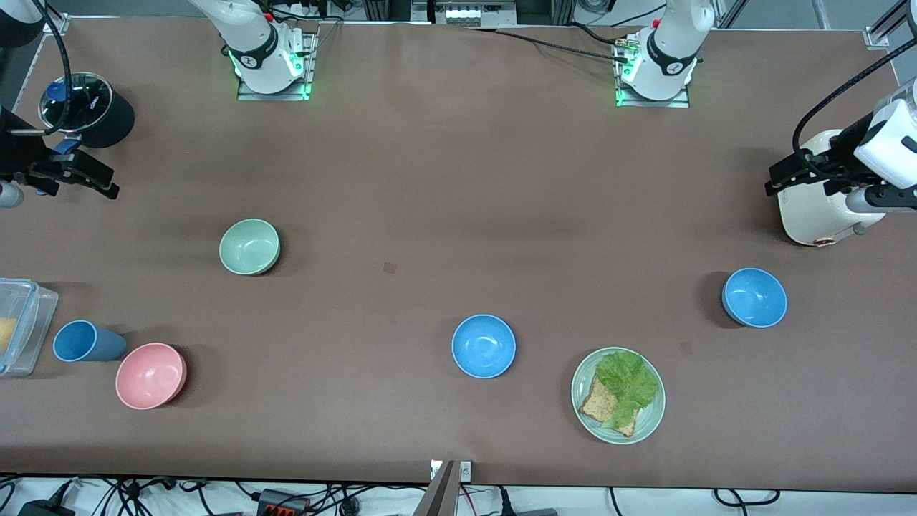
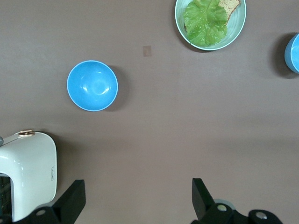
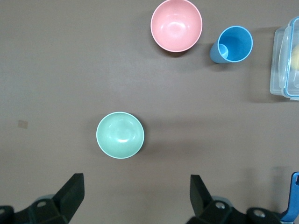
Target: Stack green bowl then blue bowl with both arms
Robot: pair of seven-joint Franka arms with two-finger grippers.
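Observation:
The green bowl (image 1: 249, 246) stands upright and empty on the table toward the right arm's end; it also shows in the right wrist view (image 3: 120, 135). One blue bowl (image 1: 483, 345) sits mid-table, nearer the front camera. A second blue bowl (image 1: 754, 297) sits toward the left arm's end and shows in the left wrist view (image 2: 92, 85). My right gripper (image 1: 100, 179) (image 3: 137, 198) is open and empty, up over the table's right-arm end. My left gripper (image 1: 781, 179) (image 2: 138, 200) is open and empty, up beside a white appliance.
A white appliance (image 1: 824, 193) stands at the left arm's end. A pale green plate (image 1: 648, 423) holds lettuce and bread beside the mid-table blue bowl. A pink bowl (image 1: 150, 375), a blue cup (image 1: 86, 341), a clear container (image 1: 21, 322) and a black pot (image 1: 86, 107) stand at the right arm's end.

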